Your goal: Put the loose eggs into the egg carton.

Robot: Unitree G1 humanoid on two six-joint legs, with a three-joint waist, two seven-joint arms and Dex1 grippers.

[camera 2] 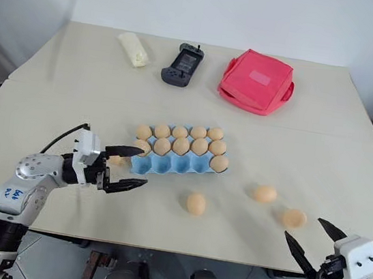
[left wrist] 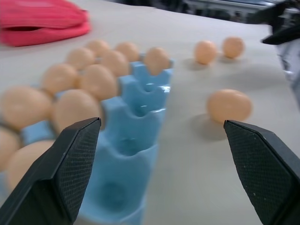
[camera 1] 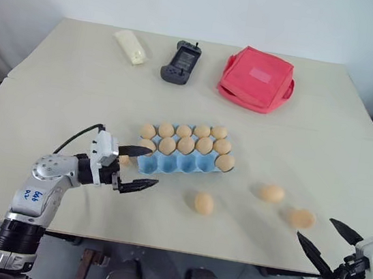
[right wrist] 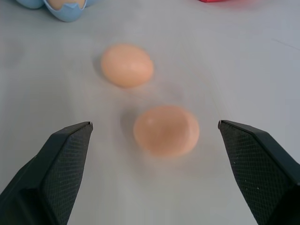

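Note:
The light blue egg carton [camera 1: 182,164] lies mid-table, its back two rows full of tan eggs and one more egg [camera 1: 225,162] in the front row's right cup. Three loose eggs lie on the table to its right: one [camera 1: 203,203] in front of the carton, one [camera 1: 271,193] further right, one [camera 1: 302,218] near the front edge. My left gripper [camera 1: 154,167] is open, level, its fingers at the carton's left end; another egg [camera 1: 125,161] shows behind them. My right gripper [camera 1: 316,229] is open and empty, just short of the rightmost egg [right wrist: 166,130].
Along the back of the table [camera 1: 59,116] lie a pale cream packet [camera 1: 130,46], a black handheld device [camera 1: 181,62] and a red square pouch [camera 1: 256,78]. The table's front edge runs close under my right gripper.

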